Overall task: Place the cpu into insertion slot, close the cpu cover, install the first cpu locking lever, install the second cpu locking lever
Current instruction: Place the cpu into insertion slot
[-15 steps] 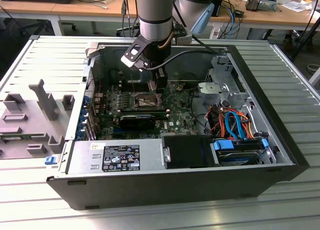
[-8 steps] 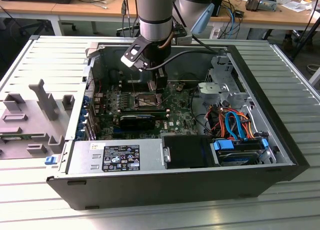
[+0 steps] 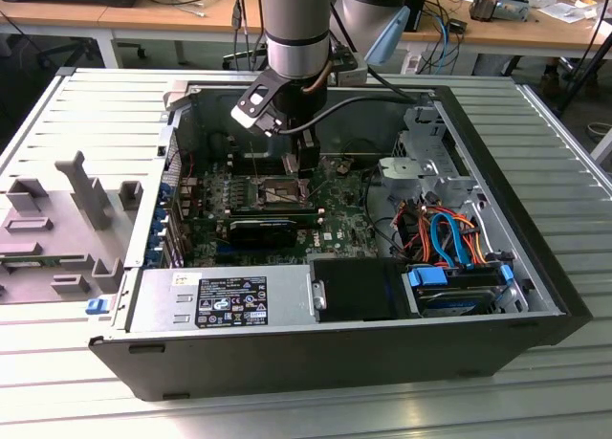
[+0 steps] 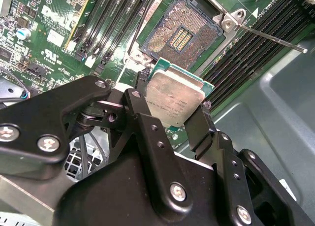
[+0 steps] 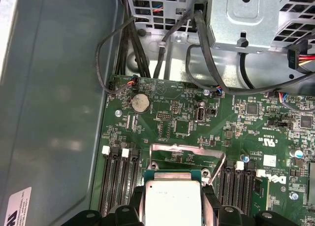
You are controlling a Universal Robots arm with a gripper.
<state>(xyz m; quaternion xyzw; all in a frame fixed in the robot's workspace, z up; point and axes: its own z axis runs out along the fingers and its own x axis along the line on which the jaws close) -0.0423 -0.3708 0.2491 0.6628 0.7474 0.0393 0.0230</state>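
My gripper point(image 4: 170, 108) is shut on the cpu point(image 4: 174, 99), a flat square chip with a dull silver top and green edge, one black finger point(image 4: 140, 108) on each of two opposite sides. The chip hangs tilted just above and beside the open insertion slot point(image 4: 179, 35), whose pin field is bare. In the first wrist view the cpu point(image 5: 172, 202) sits between the fingers point(image 5: 212, 201), with the cpu cover point(image 5: 187, 147) standing raised as a thin silver frame beyond it. A locking lever point(image 4: 266, 36) sticks out free. In the exterior view the gripper point(image 3: 304, 164) hovers over the slot point(image 3: 277, 192) inside the case.
Long black memory slots point(image 4: 113, 14) flank the socket on both sides. A silver drive cage point(image 3: 430, 152) and orange and blue cables point(image 3: 445, 233) lie to the exterior view's right. The power supply point(image 3: 225, 297) is at the case front, and a long black block point(image 3: 263, 230) lies near the socket.
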